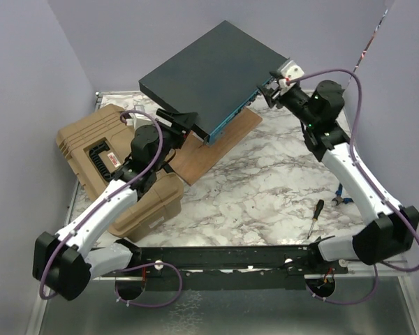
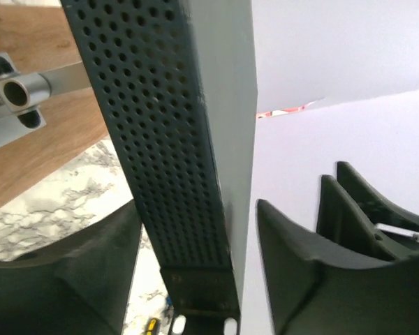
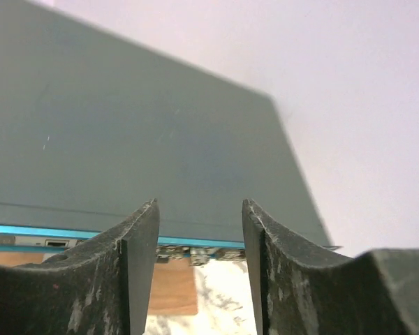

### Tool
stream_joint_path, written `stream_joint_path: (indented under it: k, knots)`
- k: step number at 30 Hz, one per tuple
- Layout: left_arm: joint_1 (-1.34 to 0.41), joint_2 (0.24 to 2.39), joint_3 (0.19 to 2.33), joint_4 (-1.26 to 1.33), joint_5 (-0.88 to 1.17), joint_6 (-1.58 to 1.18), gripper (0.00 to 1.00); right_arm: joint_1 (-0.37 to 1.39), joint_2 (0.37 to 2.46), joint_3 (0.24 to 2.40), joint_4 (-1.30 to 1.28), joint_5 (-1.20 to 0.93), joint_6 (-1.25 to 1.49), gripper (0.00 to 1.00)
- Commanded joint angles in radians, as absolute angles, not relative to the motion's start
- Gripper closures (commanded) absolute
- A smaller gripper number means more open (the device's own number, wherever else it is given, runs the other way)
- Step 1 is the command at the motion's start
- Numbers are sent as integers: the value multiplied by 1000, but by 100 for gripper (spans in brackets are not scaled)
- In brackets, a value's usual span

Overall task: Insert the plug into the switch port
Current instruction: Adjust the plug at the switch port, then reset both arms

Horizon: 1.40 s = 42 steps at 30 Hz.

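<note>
So, from the top camera we can't make out the ports on the wide flat dark grey metal switch (image 1: 209, 70). It sits tilted well above a brown wooden board (image 1: 227, 143), far side of the white marbled table (image 1: 265, 188), lilac walls (image 1: 126, 35) around. The left gripper (image 1: 185, 123) is at its left end, the right gripper (image 1: 267, 89) at its right front corner. The tan ribbed plastic case (image 1: 91, 143) is closed, insides hidden. Left wrist: jaws spread either side of the switch's perforated side wall. Right wrist: jaws apart, nothing between, teal front strip just beyond.
</note>
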<state>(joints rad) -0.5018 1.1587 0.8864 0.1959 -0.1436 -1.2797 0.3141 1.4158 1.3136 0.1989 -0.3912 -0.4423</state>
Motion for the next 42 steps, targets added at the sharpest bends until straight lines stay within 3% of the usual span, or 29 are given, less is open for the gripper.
stream_joint_path:
  k: [1,10,11,12,13,26,36,42]
  knots:
    - [-509,1014,897,209,-178,-1196,26,313,1292,1261,271,-270,-383,45]
    - [-509,863,924,64,-273,-1029,1,313,1045,1130,252,24,-320,30]
    - [-510,841,927,46,-290,-1001,1,313,1013,1113,242,65,-314,12]
    - [-509,821,932,24,-311,-967,1,313,982,1098,230,98,-309,2]
    - [-509,797,937,6,-334,-932,1,313,949,1085,218,129,-305,0]
    - [-509,488,935,-200,-603,-531,1,313,493,845,33,410,-215,0]
    - [-510,303,918,-376,-672,-519,1,313,320,878,-401,350,124,0]
    - [-509,280,990,-534,-655,-485,1,313,206,873,-524,372,158,0]
